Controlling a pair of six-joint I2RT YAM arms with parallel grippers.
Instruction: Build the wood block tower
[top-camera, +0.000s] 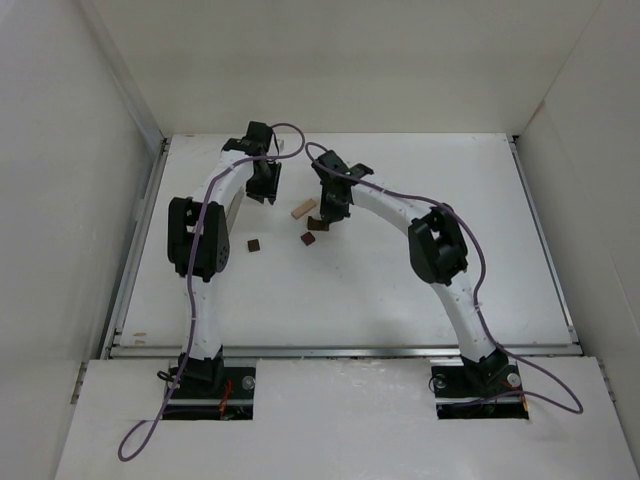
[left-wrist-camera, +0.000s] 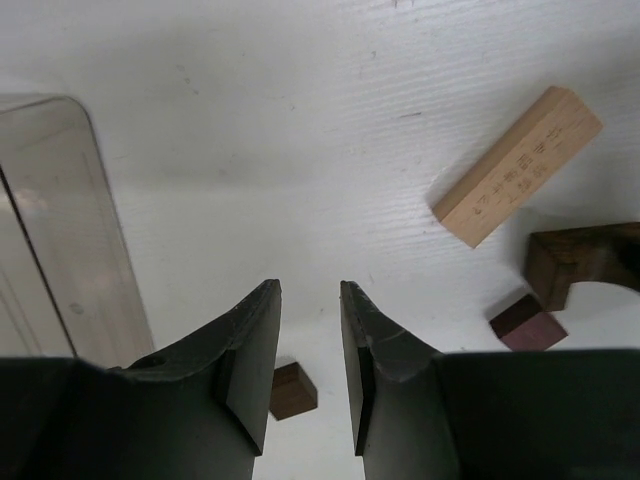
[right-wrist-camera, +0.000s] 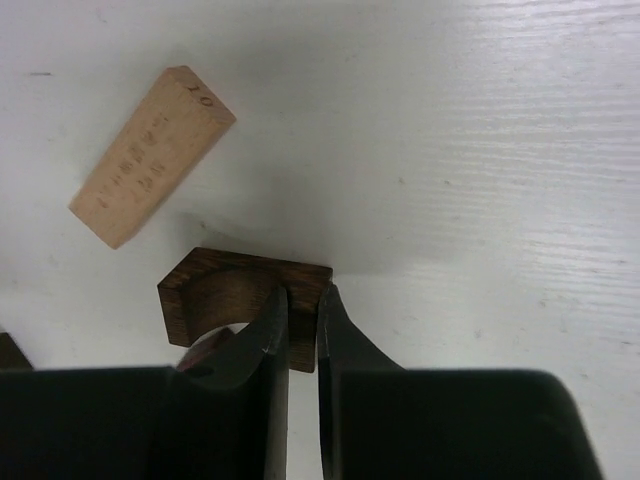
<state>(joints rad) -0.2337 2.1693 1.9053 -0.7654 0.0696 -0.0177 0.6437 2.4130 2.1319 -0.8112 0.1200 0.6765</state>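
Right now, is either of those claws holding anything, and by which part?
The right gripper is shut on the dark brown wooden arch-shaped block, pinching one of its legs. The left gripper holds nothing.

- A robotics lab test cell is showing here: plain white panels (top-camera: 60, 150) are walling in a white table (top-camera: 400, 290).
- The left arm (top-camera: 205, 250) and right arm (top-camera: 445, 255) are sitting bolted at its near edge, trailing purple cables (top-camera: 150, 425).

Pale matt wood slab (right-wrist-camera: 150, 155) (ink-printed), dark grained arch (right-wrist-camera: 235, 278), glossy plastic box (left-wrist-camera: 70, 250)
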